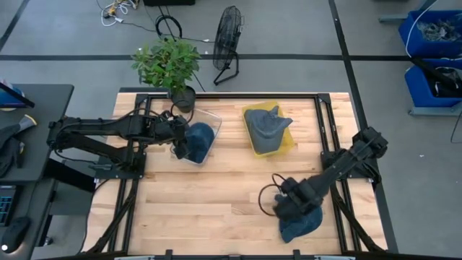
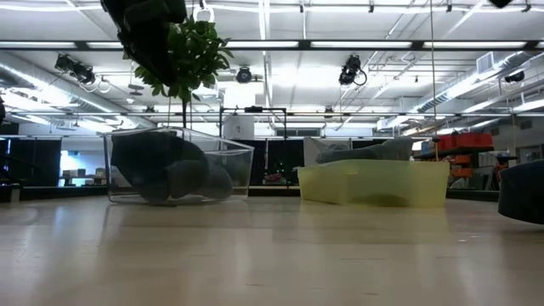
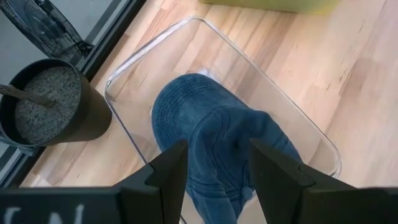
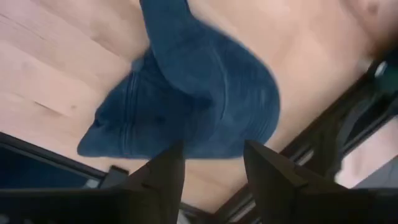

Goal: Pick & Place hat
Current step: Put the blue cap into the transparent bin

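A blue denim hat lies in a clear plastic bin at the far left; it also shows in the left wrist view. My left gripper is open just above this hat. A second blue denim hat lies flat on the table near the near right edge. My right gripper is open over its edge. A grey-blue hat sits in a yellow bin.
A potted plant stands just beyond the clear bin, and its dark pot is close to my left gripper. A fan stands on the floor past the far edge. The table's middle is bare wood.
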Controlling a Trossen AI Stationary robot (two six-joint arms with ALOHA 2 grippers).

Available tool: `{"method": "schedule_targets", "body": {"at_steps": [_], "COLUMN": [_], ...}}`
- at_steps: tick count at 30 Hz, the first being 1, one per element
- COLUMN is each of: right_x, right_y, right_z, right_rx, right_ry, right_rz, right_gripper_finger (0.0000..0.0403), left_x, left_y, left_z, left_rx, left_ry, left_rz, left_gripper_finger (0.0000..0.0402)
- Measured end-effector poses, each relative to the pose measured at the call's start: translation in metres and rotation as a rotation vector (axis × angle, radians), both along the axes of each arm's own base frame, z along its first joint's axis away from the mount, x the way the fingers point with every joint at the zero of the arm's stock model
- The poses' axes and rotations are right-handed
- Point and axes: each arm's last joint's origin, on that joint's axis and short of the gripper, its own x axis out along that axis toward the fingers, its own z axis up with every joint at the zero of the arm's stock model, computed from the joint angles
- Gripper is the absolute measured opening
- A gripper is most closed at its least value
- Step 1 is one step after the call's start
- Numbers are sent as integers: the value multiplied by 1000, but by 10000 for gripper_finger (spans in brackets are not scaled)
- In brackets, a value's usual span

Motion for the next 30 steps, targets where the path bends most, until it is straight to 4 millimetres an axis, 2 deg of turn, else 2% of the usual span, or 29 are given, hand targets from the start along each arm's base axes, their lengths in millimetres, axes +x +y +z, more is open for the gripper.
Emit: {"method": "schedule_targets", "body": {"at_steps": [7,14,18,25,30], "right_x": [-17,-30,-27,-28,-32], "right_y": [24,19,21,20,16], "right_z": [-33,-67,-83,-92,-93], "right_rx": [12,-25,35,51,12], "right_ry": [3,69,5,-26,5], "right_rz": [-158,-261,-260,-260,-251], "right_gripper_finger": [169,169,169,165,123], "left_x": [0,0,0,0,0], "left_y": [0,0,0,0,0], "left_z": [0,0,0,0,0], "left_rx": [0,0,1,1,2], "left_ry": [0,0,0,0,0], "left_rz": [-1,-1,-2,-2,-3], "left_gripper_finger": [172,172,172,172,172]}}
